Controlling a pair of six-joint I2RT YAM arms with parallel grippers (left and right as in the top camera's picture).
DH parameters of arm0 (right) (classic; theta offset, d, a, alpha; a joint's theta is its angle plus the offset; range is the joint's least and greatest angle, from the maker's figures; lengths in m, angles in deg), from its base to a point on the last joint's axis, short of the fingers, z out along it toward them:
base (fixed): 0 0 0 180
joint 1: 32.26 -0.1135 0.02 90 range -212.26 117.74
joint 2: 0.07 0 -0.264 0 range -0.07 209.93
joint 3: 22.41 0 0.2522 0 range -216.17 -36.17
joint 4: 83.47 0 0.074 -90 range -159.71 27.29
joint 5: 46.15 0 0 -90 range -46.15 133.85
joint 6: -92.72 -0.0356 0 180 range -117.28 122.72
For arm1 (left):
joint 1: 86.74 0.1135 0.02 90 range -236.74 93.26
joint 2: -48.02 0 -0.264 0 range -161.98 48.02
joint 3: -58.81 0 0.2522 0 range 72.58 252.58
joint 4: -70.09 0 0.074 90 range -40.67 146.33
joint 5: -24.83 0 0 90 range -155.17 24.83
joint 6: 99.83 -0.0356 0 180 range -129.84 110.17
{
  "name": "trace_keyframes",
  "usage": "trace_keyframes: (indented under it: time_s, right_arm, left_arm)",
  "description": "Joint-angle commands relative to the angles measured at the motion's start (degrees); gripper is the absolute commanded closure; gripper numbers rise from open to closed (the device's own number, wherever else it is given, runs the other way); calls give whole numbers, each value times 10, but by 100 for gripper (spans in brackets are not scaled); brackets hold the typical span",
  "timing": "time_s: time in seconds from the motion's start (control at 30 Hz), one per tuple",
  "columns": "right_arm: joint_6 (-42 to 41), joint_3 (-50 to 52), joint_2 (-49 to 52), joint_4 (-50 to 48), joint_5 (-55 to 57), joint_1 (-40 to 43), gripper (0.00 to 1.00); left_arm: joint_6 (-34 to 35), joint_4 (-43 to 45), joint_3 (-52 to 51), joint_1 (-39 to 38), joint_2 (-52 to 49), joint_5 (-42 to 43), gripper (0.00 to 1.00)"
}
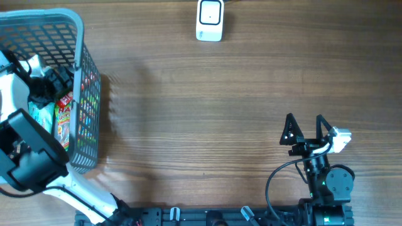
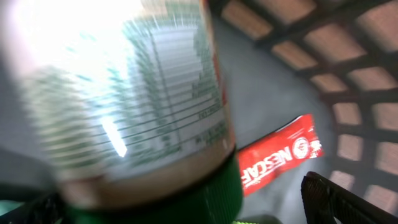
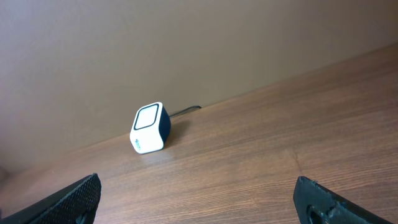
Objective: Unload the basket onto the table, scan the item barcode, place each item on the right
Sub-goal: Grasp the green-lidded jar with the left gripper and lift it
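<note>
My left gripper reaches down into the grey mesh basket at the far left. In the left wrist view a blurred bottle with a white printed label and a green cap fills the space between its fingers. The right finger stands apart from the cap, so the left gripper is open around it. No barcode can be read on the label. The white scanner stands at the table's far edge, also seen as the scanner. My right gripper is open and empty near the front right.
A red Nescafe sachet lies on the basket floor beside the bottle. Other colourful packets fill the basket. The basket wall rises close on the right of the left gripper. A cable runs from behind the scanner.
</note>
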Motion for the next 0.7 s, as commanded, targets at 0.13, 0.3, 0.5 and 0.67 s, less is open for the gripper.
trace_keyframes:
  time_s: [0.13,0.3,0.5,0.67]
  right_arm:
    - [-3,1,2,-2,6,-3,0]
    - [-3,1,2,-2,6,-3,0]
    - [-3,1,2,-2,6,-3,0]
    - [-4,0,2,-2,6,-3,0]
  left_arm:
    - [15,15,24,1,59,-87,0]
    - [15,43,24,-3,57,-47,0]
    - [70,55,20,-4,37,-53,0]
    - [120,54,20,-5,-9,-99,0]
